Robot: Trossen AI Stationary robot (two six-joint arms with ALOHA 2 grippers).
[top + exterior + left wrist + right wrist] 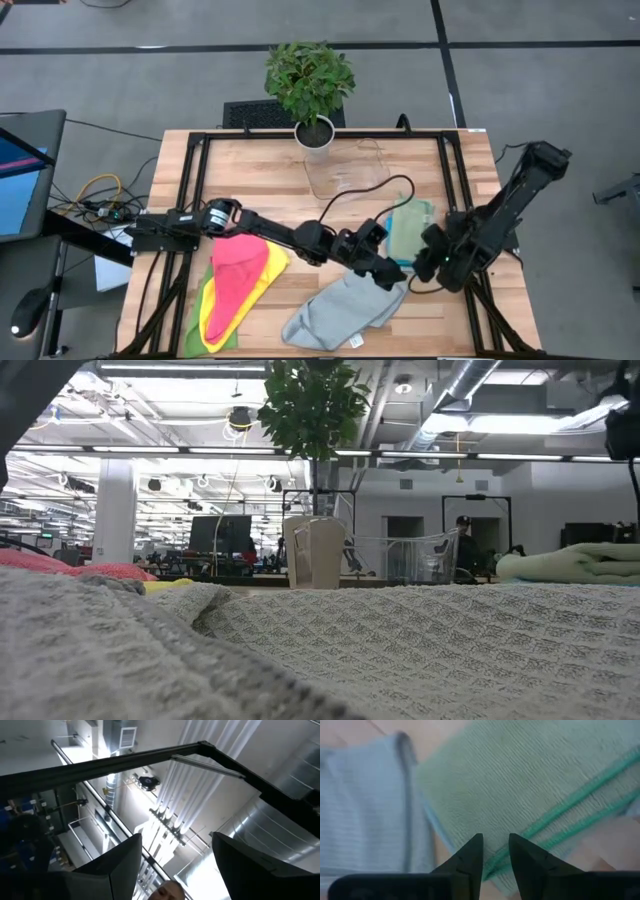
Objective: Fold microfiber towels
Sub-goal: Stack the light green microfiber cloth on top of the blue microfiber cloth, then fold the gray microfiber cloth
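While the grey towel (340, 308) lies crumpled at table 6 o'clock | right gripper (496, 851) narrowly parted over the folded green towel (530, 790), empty | left gripper (175, 865) spread, empty | pinch one corner cleanly.

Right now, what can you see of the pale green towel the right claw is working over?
The pale green towel is a soft ribbed microfiber cloth with teal edging, folded into a flat stack. It lies on the wooden table, toward the right side, beside the crumpled grey towel. The right claw hangs just above its teal-edged border, fingers narrowly apart; whether they touch the cloth cannot be told.
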